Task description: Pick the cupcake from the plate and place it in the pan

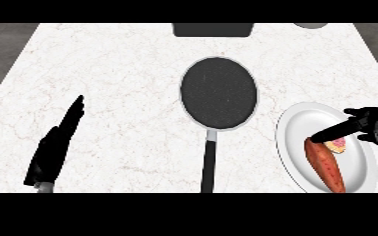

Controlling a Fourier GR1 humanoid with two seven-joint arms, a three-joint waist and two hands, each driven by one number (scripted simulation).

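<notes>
A white plate (299, 130) lies at the right edge of the counter. On it sit an orange sweet potato (325, 166) and a small pale cupcake (338, 145) with pink on top. My right hand (359, 125) reaches in from the right edge over the plate, one finger stretched past the cupcake to the upper end of the sweet potato and the rest curled; it holds nothing that I can see. The dark round pan (219, 93) with a long black handle (209, 167) lies mid-counter, left of the plate. My left hand (57, 147) rests open at the lower left, fingers straight.
A dark rectangular object (212, 29) sits at the counter's far edge, and a grey round object (311, 25) shows at the far right. White marbled counter (118, 80) spreads between the left hand and the pan.
</notes>
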